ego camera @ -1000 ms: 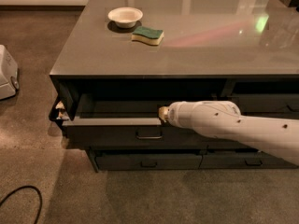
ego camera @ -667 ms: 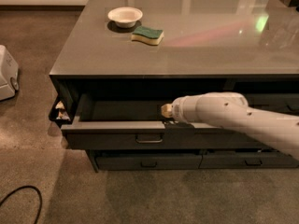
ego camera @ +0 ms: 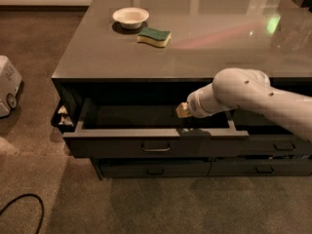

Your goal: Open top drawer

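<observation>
1. I judge the top drawer to be rigid and to move only on its slides, straight toward the near side. What I can see of its inside is empty, so it should pull lightly.
2. The place to take hold is the small metal pull handle at the centre of the front. A pull from the centre should keep a drawer this wide from skewing. The handle looks smooth and shallow, so a grip on it could slip.
3. The drawer is dark grey, with a flat front panel and a plain grey interior.
4. It sits directly under the tabletop, above the lower drawers, and is pulled well out toward the near side.
5. The gripper hangs over the drawer's interior, right of centre, just behind the front panel and clear of the handle. I cannot tell whether it is open or closed.
6. On the far left of the tabletop, a white bowl and a green-and-yellow sponge are well away from the work.
</observation>
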You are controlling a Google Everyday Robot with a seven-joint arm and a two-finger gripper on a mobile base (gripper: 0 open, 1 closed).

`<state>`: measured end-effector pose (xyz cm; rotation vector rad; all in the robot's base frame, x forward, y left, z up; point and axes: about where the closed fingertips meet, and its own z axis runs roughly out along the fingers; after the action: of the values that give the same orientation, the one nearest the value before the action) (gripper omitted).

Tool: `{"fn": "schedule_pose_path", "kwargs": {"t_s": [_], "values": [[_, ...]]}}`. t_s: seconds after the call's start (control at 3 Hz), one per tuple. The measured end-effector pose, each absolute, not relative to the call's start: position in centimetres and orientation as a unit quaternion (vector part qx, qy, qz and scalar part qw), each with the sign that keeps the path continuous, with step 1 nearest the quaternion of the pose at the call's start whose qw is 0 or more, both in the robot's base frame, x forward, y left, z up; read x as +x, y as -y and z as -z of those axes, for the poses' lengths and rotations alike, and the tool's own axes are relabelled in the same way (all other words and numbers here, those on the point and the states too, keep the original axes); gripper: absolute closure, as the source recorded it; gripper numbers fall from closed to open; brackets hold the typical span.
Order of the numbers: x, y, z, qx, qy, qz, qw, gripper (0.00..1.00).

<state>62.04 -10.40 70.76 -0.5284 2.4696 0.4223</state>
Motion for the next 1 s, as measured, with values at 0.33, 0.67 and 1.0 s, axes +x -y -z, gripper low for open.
{"fn": "schedule_pose_path", "kwargs": {"t_s": [0.33, 0.67, 1.0], "values": [[60.8, 10.8, -69.4, -0.233, -0.933, -0.146, 0.231, 1.00], [59.5, 10.0, -66.8, -0.249, -0.937, -0.155, 0.191, 1.00], [59.5, 10.0, -67.3, -0.249, -0.937, -0.155, 0.191, 0.81]]}}
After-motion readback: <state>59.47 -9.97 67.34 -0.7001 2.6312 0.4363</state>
